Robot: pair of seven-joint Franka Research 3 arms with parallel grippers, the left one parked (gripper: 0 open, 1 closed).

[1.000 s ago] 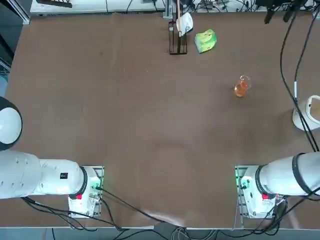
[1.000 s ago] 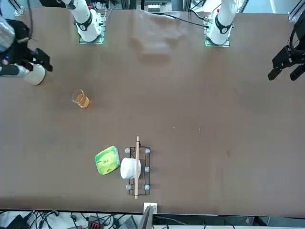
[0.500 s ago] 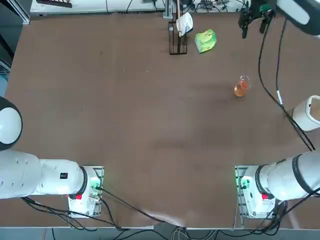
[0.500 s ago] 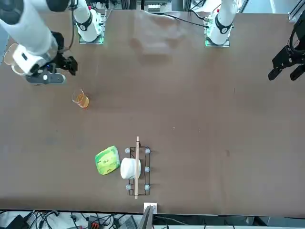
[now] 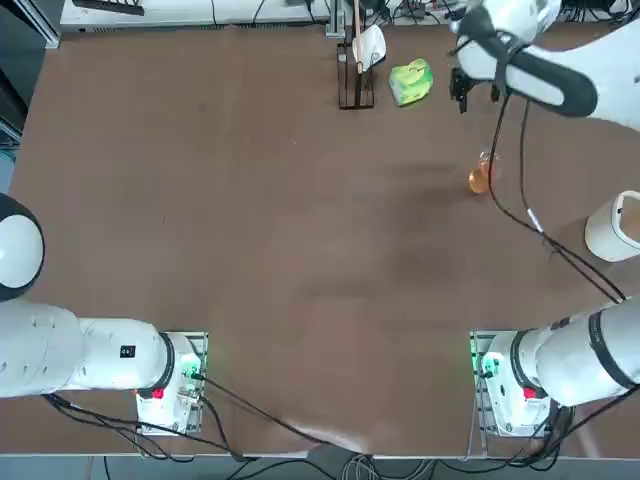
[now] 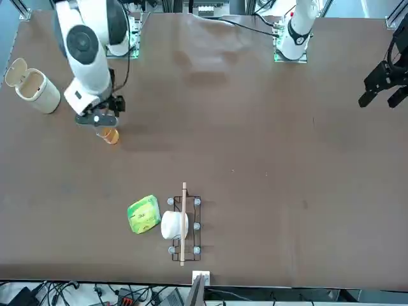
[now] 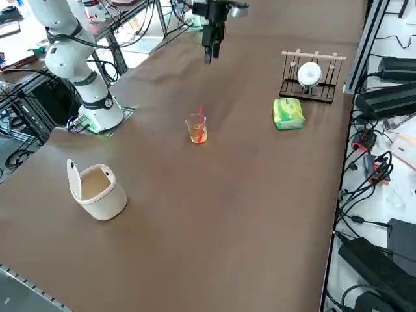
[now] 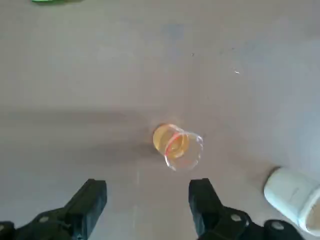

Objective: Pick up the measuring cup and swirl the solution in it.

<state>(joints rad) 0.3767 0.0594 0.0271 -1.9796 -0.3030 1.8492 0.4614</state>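
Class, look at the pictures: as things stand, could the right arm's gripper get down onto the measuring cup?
Probably yes. The right gripper hangs open above the table, and the measuring cup stands alone on bare table; the green bag sits well away.

Orange solution in the clear measuring cup, brown table, green bag.

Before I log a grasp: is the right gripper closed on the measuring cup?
No: the right gripper hangs open above the measuring cup, which stands on the table.
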